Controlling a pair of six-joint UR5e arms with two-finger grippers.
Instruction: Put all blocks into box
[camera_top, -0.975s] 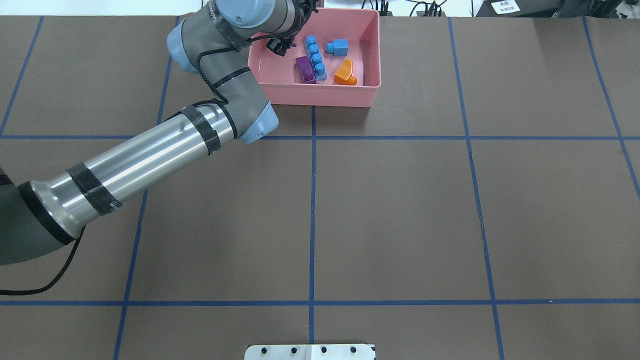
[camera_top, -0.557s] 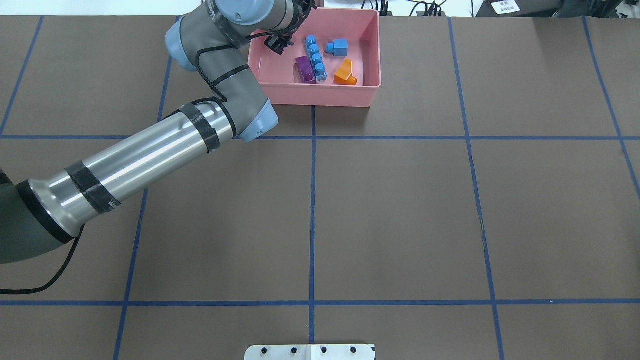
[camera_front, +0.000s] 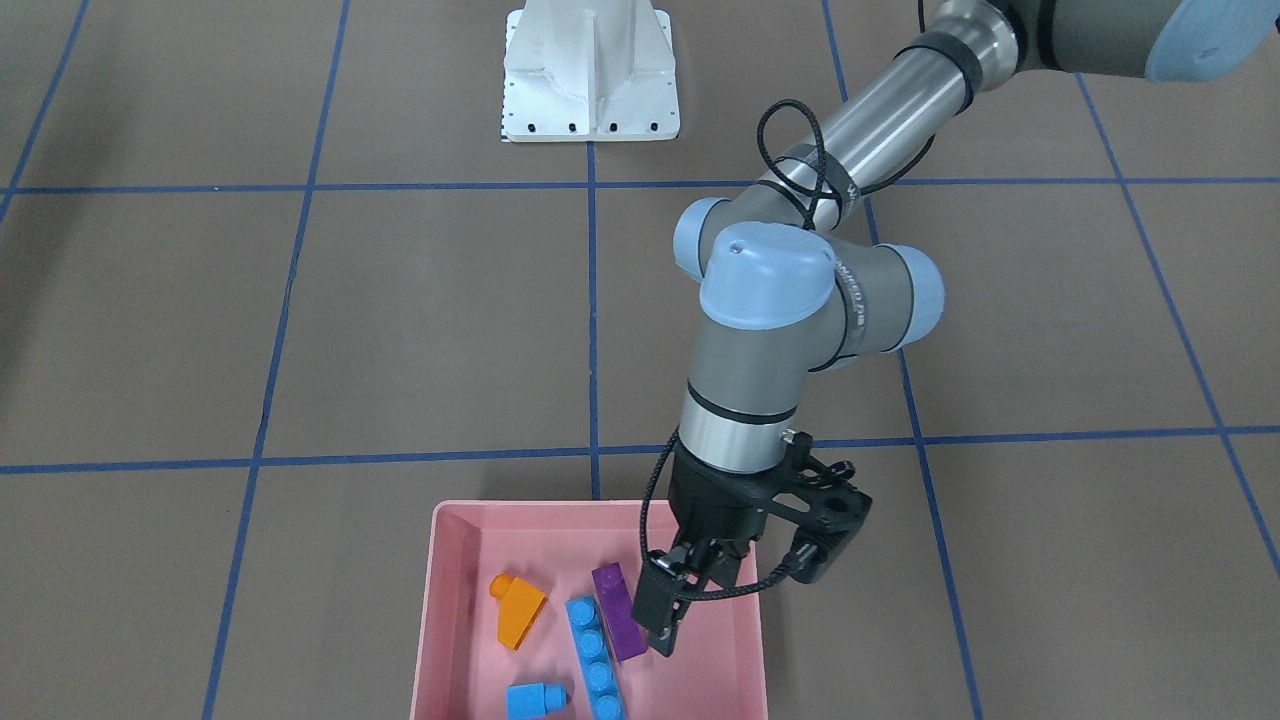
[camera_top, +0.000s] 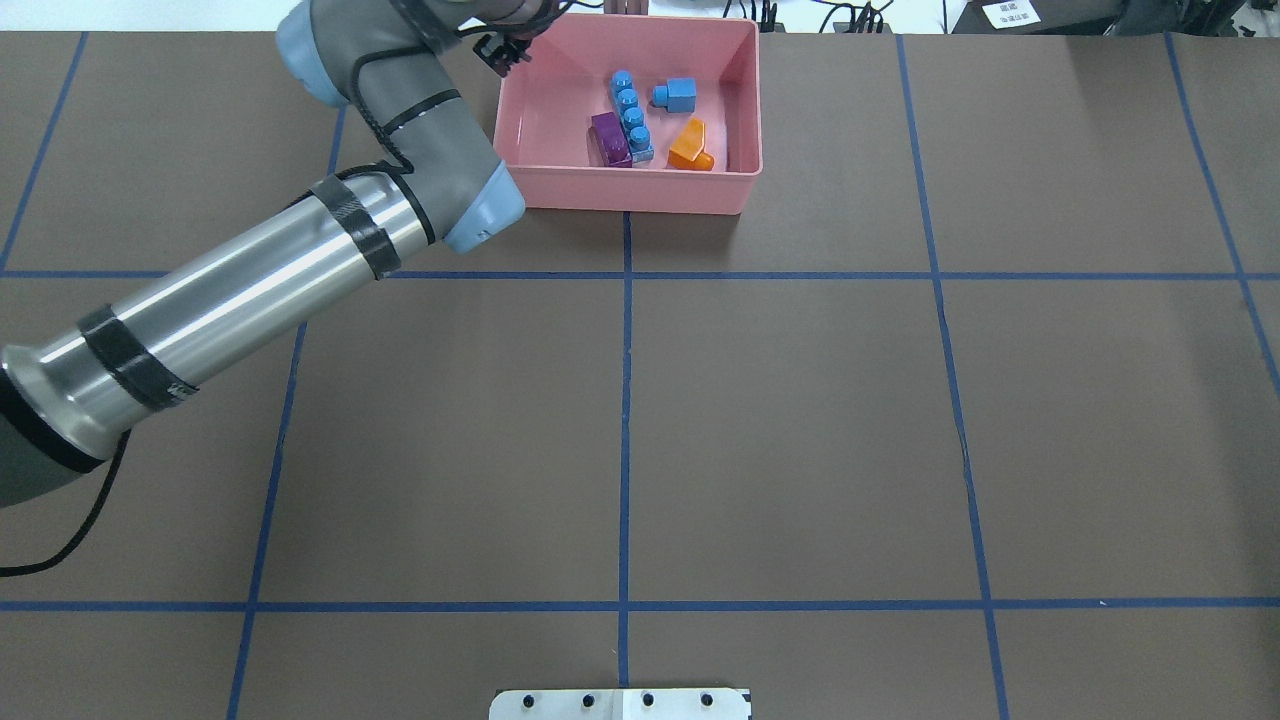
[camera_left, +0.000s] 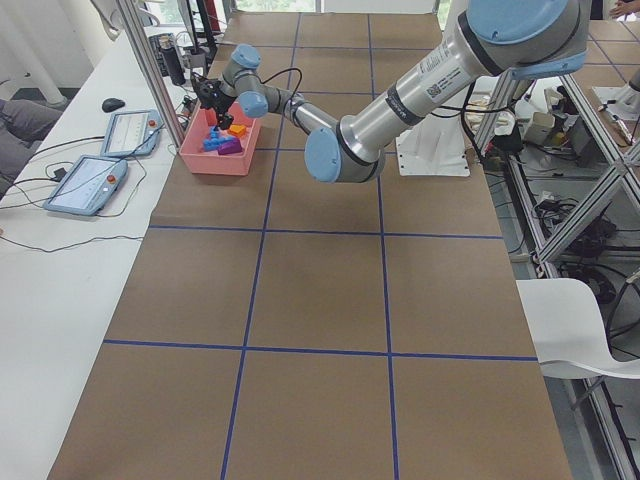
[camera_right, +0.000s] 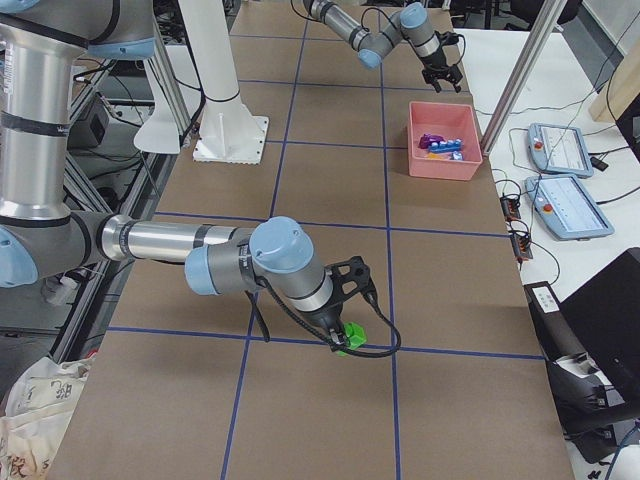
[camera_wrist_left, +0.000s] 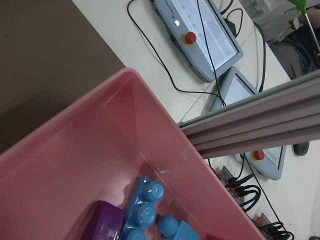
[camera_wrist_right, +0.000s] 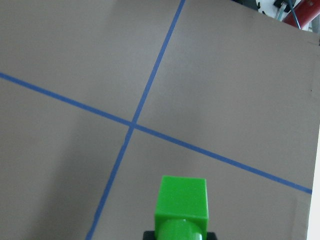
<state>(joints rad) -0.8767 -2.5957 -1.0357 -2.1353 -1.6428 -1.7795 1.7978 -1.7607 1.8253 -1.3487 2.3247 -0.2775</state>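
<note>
At the robot's edge of the tabletop (camera_top: 800, 420), the white base plate (camera_top: 620, 703) sat right at the middle. Out toward the tabletop's right end, roughly midway between the robot's edge and the far edge, the right gripper (camera_right: 345, 340) had its jaws clamped on the green block (camera_wrist_right: 182, 200). It held the block over the brown surface, close to a crossing of the blue tape lines (camera_wrist_right: 132, 125). That was the one block outside the box, and how high it hung I could not tell.

Across to the far edge, where the left arm was stretched out long. The left gripper (camera_front: 688, 600) hung above the box (camera_top: 640, 195), by its left wall, with its fingers parted, nothing between them and no block touched.

The box itself sat right at the far edge, near its middle, and four blocks lay in it. The purple block (camera_top: 610, 138) lay side by side with the long light-blue block (camera_top: 630, 112), the two touching. The orange block (camera_top: 690, 145) was to their right, apart from them and near the box's right wall. Farther back, just beside the long one's far end, was the small light-blue block (camera_top: 677, 95), close to the far wall.

Beyond the far edge, two pendants (camera_wrist_left: 200, 35) lay on a white desk.
</note>
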